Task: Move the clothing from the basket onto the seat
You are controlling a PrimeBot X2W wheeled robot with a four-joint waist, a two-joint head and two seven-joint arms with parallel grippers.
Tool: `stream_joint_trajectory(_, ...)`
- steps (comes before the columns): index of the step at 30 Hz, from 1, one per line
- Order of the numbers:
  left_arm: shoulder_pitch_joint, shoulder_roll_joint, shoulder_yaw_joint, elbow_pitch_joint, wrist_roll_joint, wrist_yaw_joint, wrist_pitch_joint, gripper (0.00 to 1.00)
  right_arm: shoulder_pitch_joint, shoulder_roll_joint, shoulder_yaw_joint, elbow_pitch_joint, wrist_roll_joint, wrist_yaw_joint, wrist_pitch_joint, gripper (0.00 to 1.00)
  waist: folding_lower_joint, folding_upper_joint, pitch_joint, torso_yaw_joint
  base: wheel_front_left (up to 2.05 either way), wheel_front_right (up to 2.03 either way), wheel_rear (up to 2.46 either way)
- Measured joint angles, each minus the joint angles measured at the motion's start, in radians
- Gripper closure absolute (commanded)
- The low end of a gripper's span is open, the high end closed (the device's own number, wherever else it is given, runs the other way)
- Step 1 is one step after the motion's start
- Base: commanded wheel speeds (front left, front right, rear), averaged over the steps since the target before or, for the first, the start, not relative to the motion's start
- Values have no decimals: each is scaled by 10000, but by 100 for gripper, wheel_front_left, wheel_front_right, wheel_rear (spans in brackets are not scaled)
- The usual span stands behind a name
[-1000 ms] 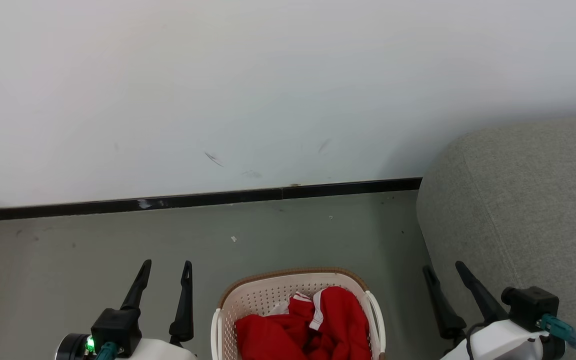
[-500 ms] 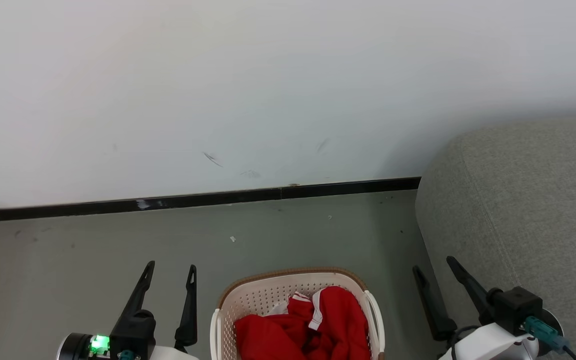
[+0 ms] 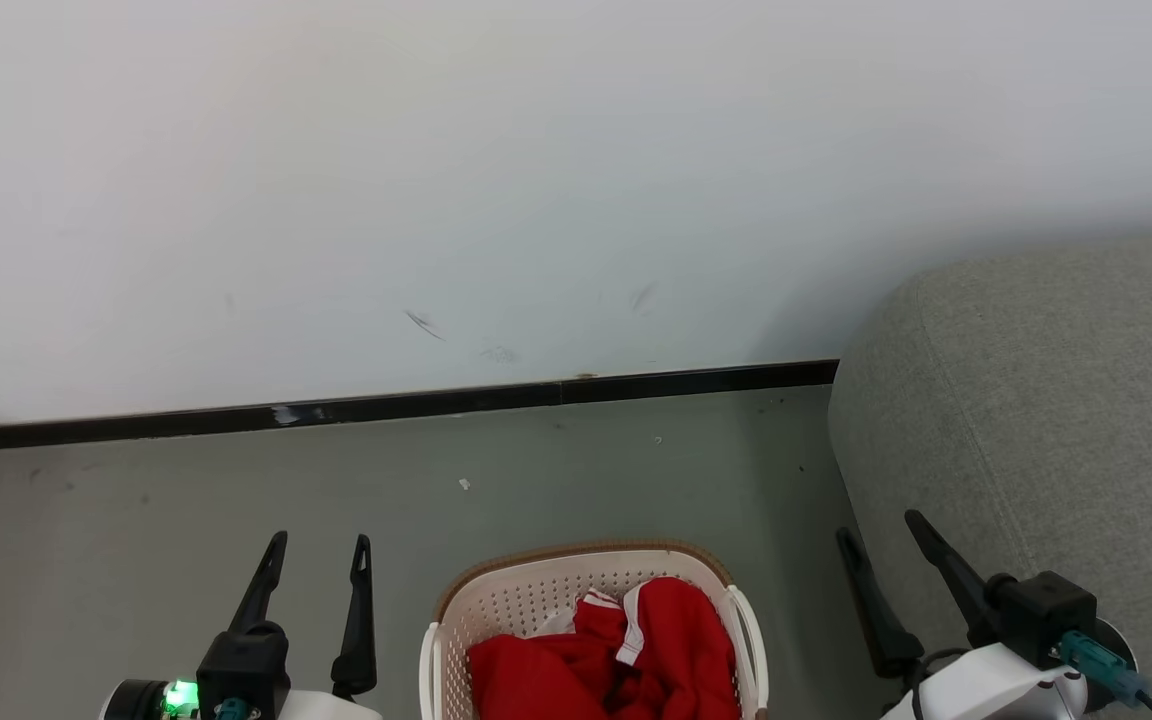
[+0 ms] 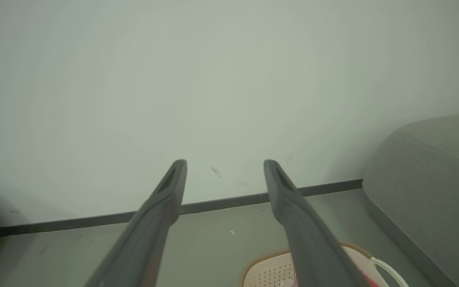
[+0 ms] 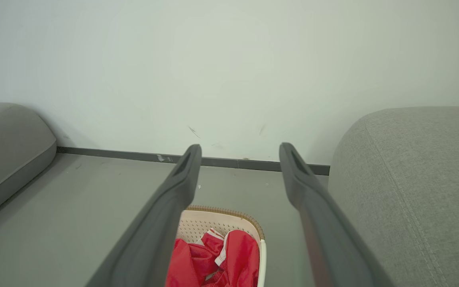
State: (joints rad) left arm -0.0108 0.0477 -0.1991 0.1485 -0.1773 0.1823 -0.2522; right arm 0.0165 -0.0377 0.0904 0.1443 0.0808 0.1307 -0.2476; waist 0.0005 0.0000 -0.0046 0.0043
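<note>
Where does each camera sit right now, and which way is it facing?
Head view: on the head, facing forward and down at floor and basket; open left gripper and right gripper at the bottom corners.
Left wrist view: on the left wrist, facing the wall along its own fingers.
Right wrist view: on the right wrist, facing the wall, the clothing low between its fingers.
Shared: all three show the basket and the seat at right.

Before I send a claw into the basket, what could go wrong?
The red clothing lies bunched, so one grab may lift several garments.
The open right claw hangs close beside the grey sofa; swinging could snag its side.
The laundry basket stands free and might drag.
</note>
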Motion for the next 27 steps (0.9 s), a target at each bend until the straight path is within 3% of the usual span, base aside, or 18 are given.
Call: stream_joint_trajectory(27,-7,58,63,257,40,2,0,0,12,-2,-77,-25,155,0,0,0,-1,0,101,-1,0,0,0)
